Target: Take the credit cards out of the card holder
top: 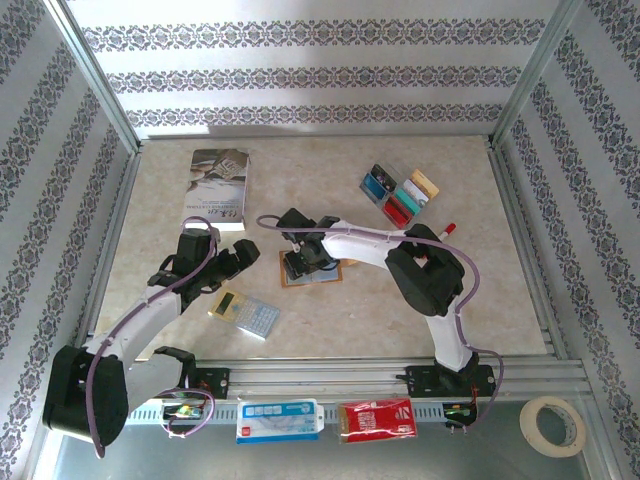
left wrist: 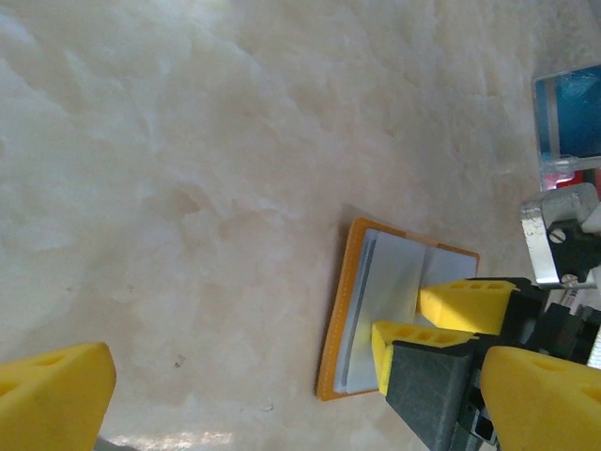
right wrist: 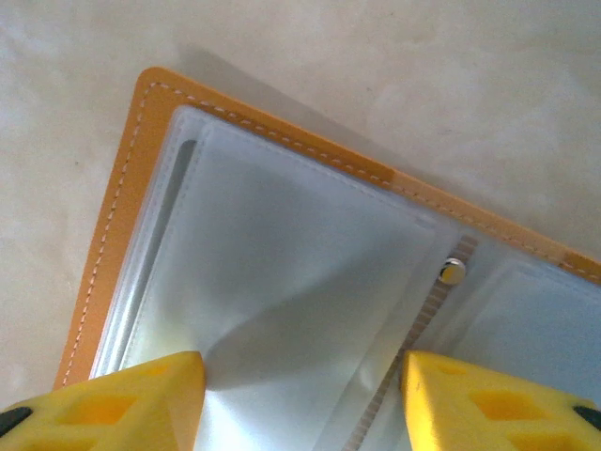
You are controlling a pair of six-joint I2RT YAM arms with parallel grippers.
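The card holder (top: 318,276) lies open on the table, orange-tan rim up, with clear inner sleeves (right wrist: 282,244). My right gripper (top: 303,264) is down on it, its yellow fingertips (right wrist: 141,399) spread either side of a puckered sleeve on the left half; the jaws stand apart. The left wrist view shows the same holder (left wrist: 385,291) with the right gripper (left wrist: 402,318) on top. My left gripper (top: 236,262) hovers wide open just left of the holder, nothing between its fingers (left wrist: 56,395). Several small clear boxes with coloured contents stand together at the back right.
A grey book (top: 218,187) lies at the back left. A grey-and-yellow calculator (top: 245,313) sits in front of the left gripper. A red-tipped pen (top: 450,229) lies by the right arm. A tape roll (top: 553,424) and two packets (top: 277,418) rest below the table's front edge.
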